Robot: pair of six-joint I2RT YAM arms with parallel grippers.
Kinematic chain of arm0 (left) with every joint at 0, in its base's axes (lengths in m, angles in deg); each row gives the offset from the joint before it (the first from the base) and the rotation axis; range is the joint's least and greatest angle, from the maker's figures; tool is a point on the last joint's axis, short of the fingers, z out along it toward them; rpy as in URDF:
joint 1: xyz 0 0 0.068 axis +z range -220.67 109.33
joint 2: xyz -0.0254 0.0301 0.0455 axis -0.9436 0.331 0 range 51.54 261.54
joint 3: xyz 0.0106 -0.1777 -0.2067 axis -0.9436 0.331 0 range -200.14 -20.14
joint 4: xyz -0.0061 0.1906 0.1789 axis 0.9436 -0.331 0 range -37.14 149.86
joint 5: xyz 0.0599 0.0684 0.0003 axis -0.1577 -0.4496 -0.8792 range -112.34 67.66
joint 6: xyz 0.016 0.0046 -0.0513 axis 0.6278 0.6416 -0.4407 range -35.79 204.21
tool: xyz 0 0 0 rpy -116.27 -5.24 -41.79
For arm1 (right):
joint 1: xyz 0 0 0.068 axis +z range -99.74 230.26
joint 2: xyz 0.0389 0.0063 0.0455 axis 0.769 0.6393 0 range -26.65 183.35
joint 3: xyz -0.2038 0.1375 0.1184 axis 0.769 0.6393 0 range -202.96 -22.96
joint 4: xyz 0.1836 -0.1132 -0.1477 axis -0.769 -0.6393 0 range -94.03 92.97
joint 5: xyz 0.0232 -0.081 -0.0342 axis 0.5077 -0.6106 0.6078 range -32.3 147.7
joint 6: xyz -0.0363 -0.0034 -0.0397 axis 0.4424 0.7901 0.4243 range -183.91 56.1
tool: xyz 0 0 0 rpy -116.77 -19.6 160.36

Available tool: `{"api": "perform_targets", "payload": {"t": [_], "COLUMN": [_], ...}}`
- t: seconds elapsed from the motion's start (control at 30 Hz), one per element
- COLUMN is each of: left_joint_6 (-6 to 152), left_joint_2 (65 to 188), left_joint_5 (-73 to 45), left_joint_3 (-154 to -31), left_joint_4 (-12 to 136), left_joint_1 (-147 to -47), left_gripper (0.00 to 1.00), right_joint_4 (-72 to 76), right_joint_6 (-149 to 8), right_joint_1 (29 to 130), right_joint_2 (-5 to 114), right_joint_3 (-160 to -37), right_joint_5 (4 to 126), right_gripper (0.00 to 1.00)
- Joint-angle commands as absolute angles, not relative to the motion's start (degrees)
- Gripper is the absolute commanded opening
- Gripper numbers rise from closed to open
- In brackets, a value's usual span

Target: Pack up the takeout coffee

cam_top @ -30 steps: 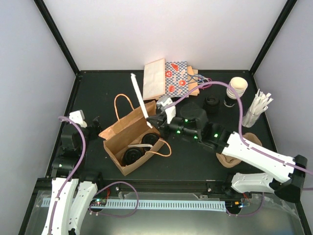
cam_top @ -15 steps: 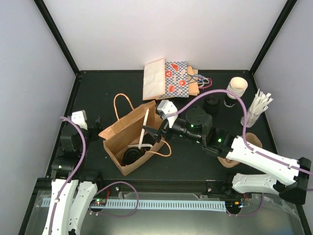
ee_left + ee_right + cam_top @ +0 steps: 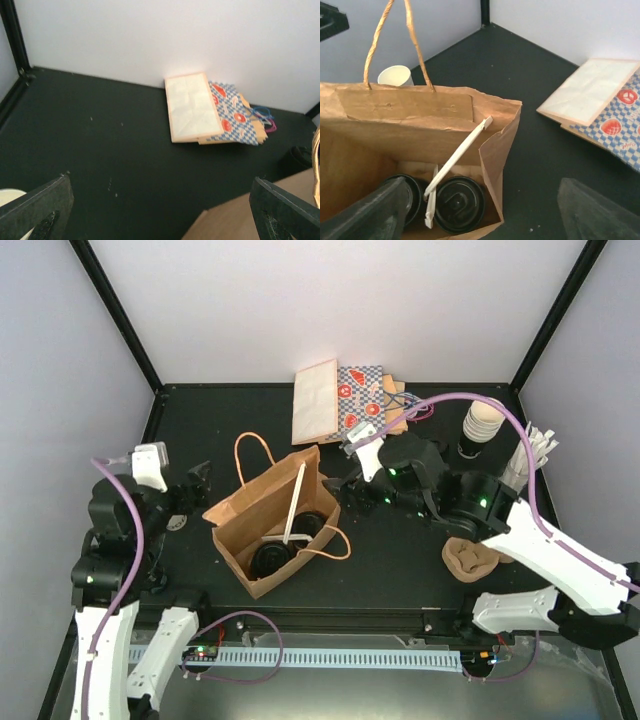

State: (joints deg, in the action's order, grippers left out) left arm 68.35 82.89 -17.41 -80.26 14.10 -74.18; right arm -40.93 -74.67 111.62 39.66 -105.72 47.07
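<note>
- I am watching the right claw (image 3: 482,202) hovering over the far right corner of the brown paper bag (image 3: 420,107). Its fingers are spread wide and nothing is sitting between them.
- The bag is standing on the black table (image 3: 400,550) with its mouth gaping open, and one rope handle (image 3: 395,30) is sticking up from its far wall.
- The takeout coffee (image 3: 459,202) is sitting at the bottom of the bag, and only its round black lid is showing to me.
- A second lidded cup (image 3: 270,560) is sitting just beside it in the bag. In the right wrist view one finger of the claw is hiding part of it.
- A white stirrer (image 3: 457,155) is leaning inside the bag. Its lower end is sitting down between the two lids and its upper end is resting against the bag's rim.
- The left claw (image 3: 160,200) is hanging well to the left of the bag, with its fingers also spread wide and gripping nothing.
- An open cream cup (image 3: 395,76) is standing on the table beyond the bag's far wall.
- At the back of the table a plain flat bag (image 3: 192,107) is lying partly on top of a blue checkered bag (image 3: 232,117).
- A stack of paper cups (image 3: 482,425) is standing at the back right, near the right arm's cable.
- The top view is not showing me clearly whether the right claw is touching the bag's edge.
</note>
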Motion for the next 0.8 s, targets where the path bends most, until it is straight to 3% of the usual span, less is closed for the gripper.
{"api": "perform_targets", "payload": {"t": [0.0, 0.33, 0.47, 0.5, 0.57, 0.63, 0.77], "left_joint_6": [66.01, 62.94, 62.88, 63.04, 63.51, 63.94, 64.23], "left_joint_2": [86.91, 85.77, 85.50, 85.62, 86.40, 87.32, 89.15], "left_joint_5": [-11.62, -9.27, -9.46, -9.64, -9.83, -10.36, -11.27], "left_joint_3": [-84.77, -91.13, -93.20, -93.78, -95.21, -96.22, -96.70], "left_joint_4": [2.21, -8.88, -11.86, -12.45, -13.46, -13.91, -12.81], "left_joint_1": [-74.45, -74.44, -74.40, -74.44, -74.45, -74.41, -74.44], "left_gripper": [0.99, 0.99, 0.99, 0.99, 0.99, 0.99, 0.99], "right_joint_4": [-57.03, -62.56, -63.89, -63.98, -64.53, -63.83, -62.79], "right_joint_6": [-75.92, -73.86, -73.82, -73.80, -74.27, -74.53, -74.90], "right_joint_1": [111.35, 111.27, 111.19, 111.09, 110.86, 110.02, 105.16], "right_joint_2": [46.17, 61.84, 66.73, 67.65, 69.45, 70.05, 71.09], "right_joint_3": [-116.09, -127.83, -131.47, -132.38, -134.26, -134.99, -136.42], "right_joint_5": [43.02, 40.68, 36.58, 36.11, 34.76, 34.16, 36.20], "right_gripper": [0.76, 0.72, 0.54, 0.45, 0.19, 0.03, 0.01]}}
